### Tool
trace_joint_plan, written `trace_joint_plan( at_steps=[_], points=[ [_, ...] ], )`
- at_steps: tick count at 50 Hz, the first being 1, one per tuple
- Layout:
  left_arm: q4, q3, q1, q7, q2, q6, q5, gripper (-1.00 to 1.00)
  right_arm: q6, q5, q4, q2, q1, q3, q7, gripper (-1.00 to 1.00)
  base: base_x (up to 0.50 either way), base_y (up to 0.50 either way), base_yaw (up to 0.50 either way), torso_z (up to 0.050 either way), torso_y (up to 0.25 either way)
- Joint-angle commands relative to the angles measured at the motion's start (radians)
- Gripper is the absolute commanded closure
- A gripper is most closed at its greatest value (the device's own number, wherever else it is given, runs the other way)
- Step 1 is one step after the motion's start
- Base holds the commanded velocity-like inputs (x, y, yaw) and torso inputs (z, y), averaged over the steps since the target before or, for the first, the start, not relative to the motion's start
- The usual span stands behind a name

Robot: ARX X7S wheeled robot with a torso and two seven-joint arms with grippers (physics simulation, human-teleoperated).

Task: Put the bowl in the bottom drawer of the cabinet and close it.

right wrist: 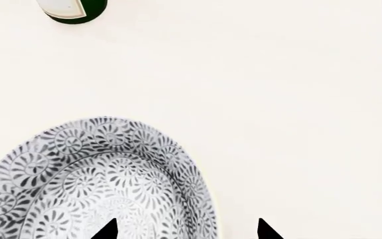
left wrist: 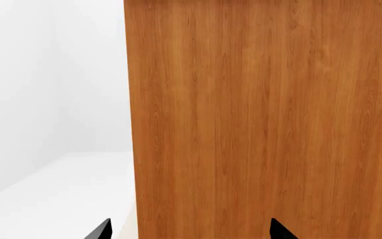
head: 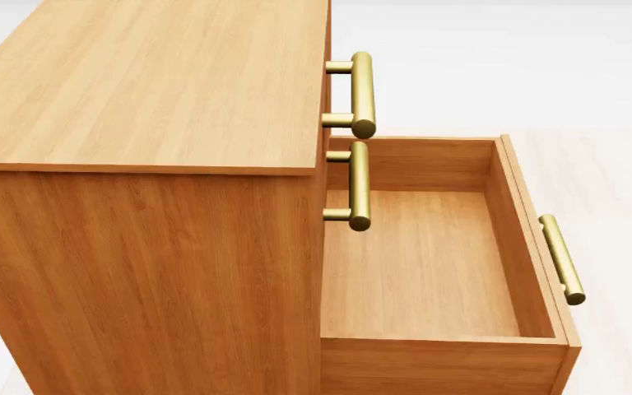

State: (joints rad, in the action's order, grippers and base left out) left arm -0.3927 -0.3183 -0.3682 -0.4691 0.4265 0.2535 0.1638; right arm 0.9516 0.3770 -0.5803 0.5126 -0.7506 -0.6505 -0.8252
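The cabinet (head: 151,90) fills the left of the head view. Its bottom drawer (head: 415,263) is pulled out to the right and is empty, with its brass handle (head: 561,259) on the front. Neither arm shows in the head view. The speckled bowl (right wrist: 91,184) lies on a pale surface in the right wrist view. My right gripper (right wrist: 185,233) is open and straddles the bowl's rim, one fingertip over the inside and one outside. My left gripper (left wrist: 191,233) is open, holds nothing, and faces the cabinet's plain wood side (left wrist: 264,119).
The two upper drawers are shut, and their brass handles (head: 362,95) (head: 358,185) stick out above the open drawer. A green bottle (right wrist: 71,10) stands on the same pale surface as the bowl, some way beyond it. White floor shows beyond the pale tabletop under the cabinet.
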Motion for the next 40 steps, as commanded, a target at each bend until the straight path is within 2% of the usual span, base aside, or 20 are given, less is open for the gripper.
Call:
trace_joint_plan(
  at_steps=[1,6,7,20,40],
  points=[
    [-0.003,-0.002,0.0,-0.004,0.002,-0.001,0.0,-1.0,0.004,-0.001,-0.018,0.001,0.01,-0.014,0.004,-1.0,0.0,0.0,0.0,-0.01,0.0],
    [0.0,-0.003,0.0,-0.005,0.002,0.001,0.0,-1.0,-0.019,0.005,-0.029,-0.001,0.014,0.0,0.044,-1.0,0.0,0.0,0.0,0.0,0.0],
    [0.001,-0.003,0.001,-0.005,0.002,0.002,0.0,-1.0,-0.022,-0.009,-0.01,-0.005,0.021,0.008,0.023,1.0,0.0,0.0,0.0,0.0,0.0],
    [0.007,-0.007,0.004,-0.006,0.003,0.006,0.0,-1.0,-0.014,0.003,0.044,-0.009,0.033,0.026,0.055,1.0,0.0,0.0,0.0,0.0,0.0],
    [0.003,-0.008,0.003,-0.011,0.009,0.007,0.005,-1.0,-0.025,0.027,0.31,-0.02,0.07,0.115,0.137,1.0,0.0,0.0,0.0,0.0,0.0]
  ],
)
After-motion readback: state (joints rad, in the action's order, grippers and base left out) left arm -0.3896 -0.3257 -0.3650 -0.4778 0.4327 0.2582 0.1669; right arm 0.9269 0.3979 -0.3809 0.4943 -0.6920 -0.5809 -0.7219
